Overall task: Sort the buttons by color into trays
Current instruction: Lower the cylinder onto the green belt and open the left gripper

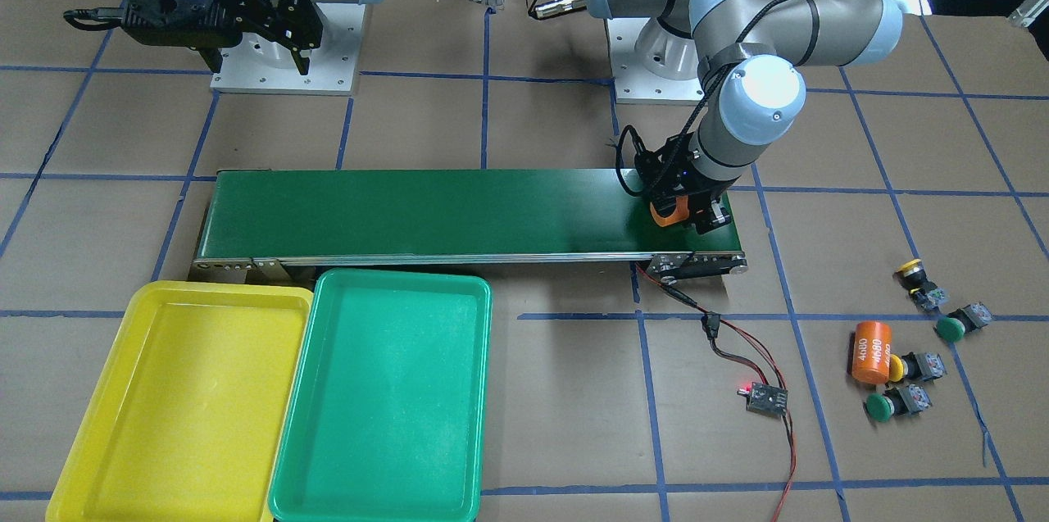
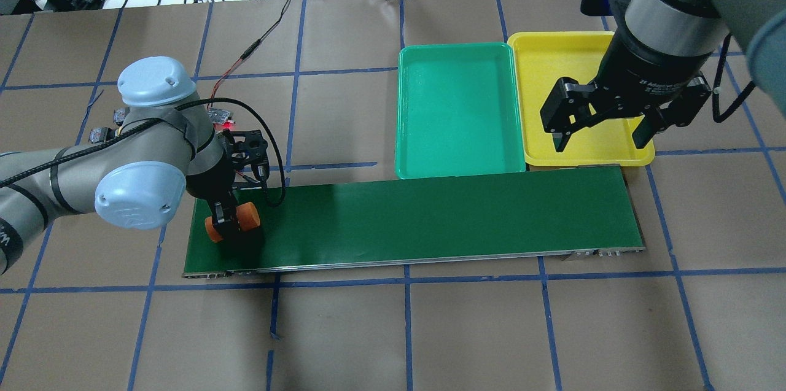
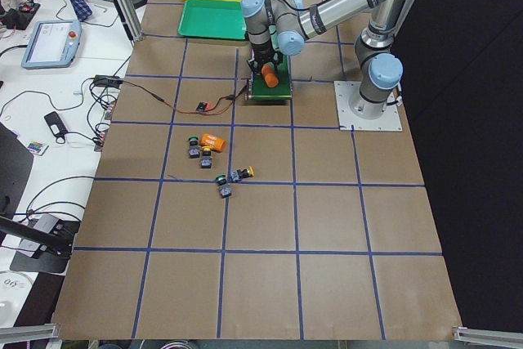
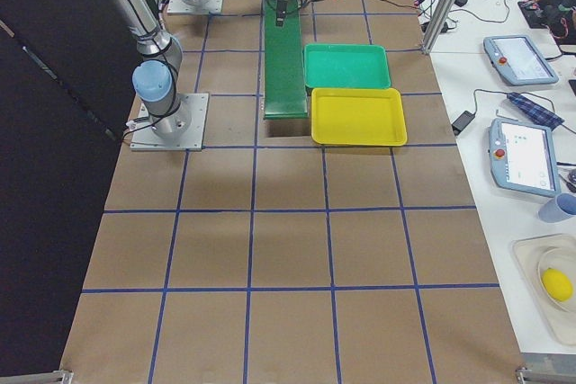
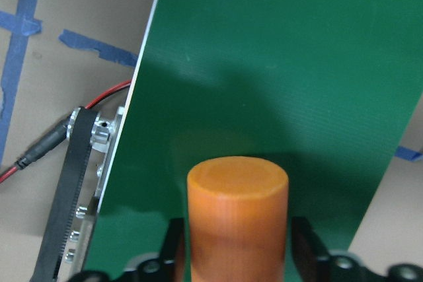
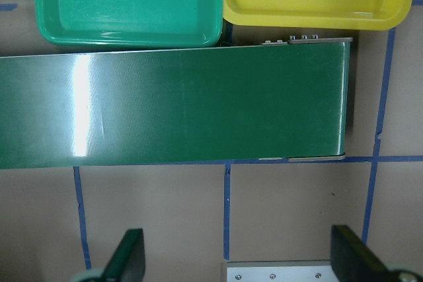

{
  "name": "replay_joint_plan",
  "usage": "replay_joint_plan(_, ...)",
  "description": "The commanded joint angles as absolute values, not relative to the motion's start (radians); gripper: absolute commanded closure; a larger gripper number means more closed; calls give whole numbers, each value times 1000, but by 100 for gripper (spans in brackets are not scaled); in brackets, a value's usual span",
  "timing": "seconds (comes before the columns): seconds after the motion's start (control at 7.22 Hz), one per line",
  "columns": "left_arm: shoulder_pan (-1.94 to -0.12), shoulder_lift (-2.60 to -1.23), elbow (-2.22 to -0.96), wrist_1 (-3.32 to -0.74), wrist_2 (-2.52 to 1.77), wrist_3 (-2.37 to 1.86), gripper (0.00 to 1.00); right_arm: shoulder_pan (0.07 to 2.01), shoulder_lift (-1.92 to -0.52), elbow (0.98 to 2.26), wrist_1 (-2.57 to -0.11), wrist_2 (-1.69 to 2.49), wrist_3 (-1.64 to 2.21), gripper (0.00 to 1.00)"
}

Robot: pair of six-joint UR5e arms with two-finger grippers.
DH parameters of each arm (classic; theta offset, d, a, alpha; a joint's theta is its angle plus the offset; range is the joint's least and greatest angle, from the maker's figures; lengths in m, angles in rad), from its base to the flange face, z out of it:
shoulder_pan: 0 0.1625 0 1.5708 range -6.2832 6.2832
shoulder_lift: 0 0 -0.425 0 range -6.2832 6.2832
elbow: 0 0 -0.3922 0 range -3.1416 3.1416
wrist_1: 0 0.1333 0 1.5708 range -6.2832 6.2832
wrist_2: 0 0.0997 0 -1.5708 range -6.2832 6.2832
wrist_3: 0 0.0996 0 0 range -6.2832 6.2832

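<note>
Silver-grey tubular arms, pale-blue joint caps, white square base plates.

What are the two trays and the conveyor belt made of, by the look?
Yellow tray and green tray: probably moulded plastic, smooth, slightly glossy; rounded corners, one-piece rims. Conveyor belt: looks like dark-green PVC or rubber sheet, semi-gloss; glare streak in the right wrist view.

Brown table gridded blue, yellow tray, green tray, dark-green belt, orange cylinder
</note>
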State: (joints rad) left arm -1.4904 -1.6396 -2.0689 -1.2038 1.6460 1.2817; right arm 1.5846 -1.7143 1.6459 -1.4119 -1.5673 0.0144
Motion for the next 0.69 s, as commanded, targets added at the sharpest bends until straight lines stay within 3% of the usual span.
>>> replay_joint_plan(0.0, -1479, -1602, -2027, -1245, 1647, 1258, 0, 1585, -1713, 1646, -1413, -1566, 14, 0)
replay_joint_plan(0.55, -1270, -1854, -1624, -1356, 1657, 1279, 0, 1585, -1713, 1646, -1434, -1566, 15, 0)
